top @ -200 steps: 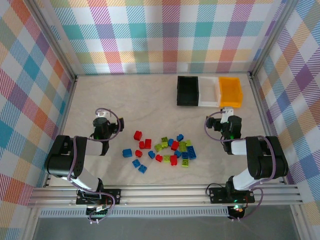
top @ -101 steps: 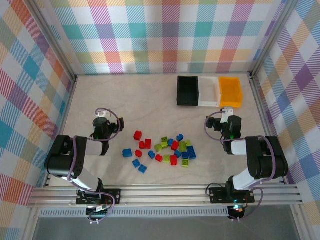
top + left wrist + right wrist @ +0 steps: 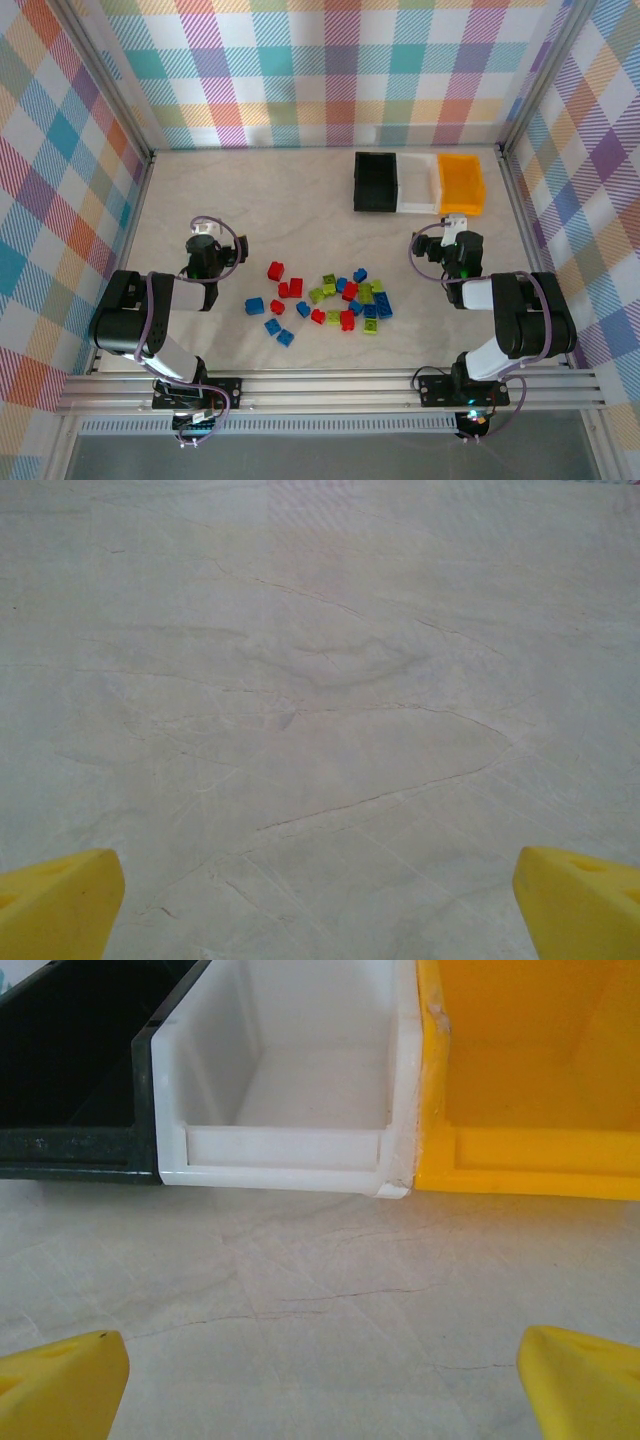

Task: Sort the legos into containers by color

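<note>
Several red, blue and lime green legos [image 3: 325,295] lie scattered on the table between the two arms. The containers stand in a joined row at the back right: black [image 3: 375,182], white [image 3: 417,186], orange-yellow [image 3: 461,184]. My left gripper [image 3: 203,233] rests left of the pile, open over bare table [image 3: 320,900], with its yellow fingertips [image 3: 60,905] far apart. My right gripper [image 3: 455,226] sits right of the pile, open [image 3: 320,1385], facing the black bin [image 3: 70,1145], white bin [image 3: 285,1145] and yellow bin [image 3: 530,1165]. All three look empty inside.
The marbled table [image 3: 260,200] is bounded by plaid walls with metal posts [image 3: 125,100] at the corners. An aluminium rail [image 3: 330,390] runs along the near edge, carrying both arm bases. Open tabletop lies behind the left gripper.
</note>
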You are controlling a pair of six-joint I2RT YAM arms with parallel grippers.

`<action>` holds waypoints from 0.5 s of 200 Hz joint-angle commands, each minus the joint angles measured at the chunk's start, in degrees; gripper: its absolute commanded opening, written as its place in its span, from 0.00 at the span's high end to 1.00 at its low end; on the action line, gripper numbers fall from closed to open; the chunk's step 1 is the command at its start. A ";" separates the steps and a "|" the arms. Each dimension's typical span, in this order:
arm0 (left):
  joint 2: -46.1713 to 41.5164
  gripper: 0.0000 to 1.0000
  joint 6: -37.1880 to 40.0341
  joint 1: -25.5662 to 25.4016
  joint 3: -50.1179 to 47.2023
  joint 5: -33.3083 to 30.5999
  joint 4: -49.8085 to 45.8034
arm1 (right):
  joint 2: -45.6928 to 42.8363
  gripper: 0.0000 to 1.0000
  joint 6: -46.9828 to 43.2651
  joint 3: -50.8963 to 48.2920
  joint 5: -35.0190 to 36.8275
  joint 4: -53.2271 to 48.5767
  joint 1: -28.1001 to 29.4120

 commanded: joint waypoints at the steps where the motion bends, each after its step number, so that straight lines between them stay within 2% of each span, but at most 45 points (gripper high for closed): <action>1: -0.23 0.00 0.55 0.71 1.26 1.05 -0.01 | 0.63 0.00 0.16 1.89 -0.96 -0.08 -0.66; 31: -1.07 0.00 0.40 0.64 1.10 1.02 -0.10 | 0.21 0.00 0.48 1.82 -1.55 0.24 -1.15; 46: -4.67 0.00 0.67 0.63 0.97 1.38 -2.61 | -3.23 0.00 0.16 3.84 -1.94 -6.68 -1.11; 64: -10.12 0.00 -0.24 0.66 1.06 -1.17 -7.20 | -6.77 0.00 -0.58 6.39 -2.63 -14.54 -0.76; 85: -16.60 0.00 -1.08 0.55 -0.64 -3.03 -8.18 | -9.98 0.00 1.25 7.18 1.49 -19.62 0.15; 100: -20.77 0.00 -5.73 0.62 -1.53 -7.02 -8.27 | -11.00 0.00 4.51 8.54 6.27 -23.84 0.64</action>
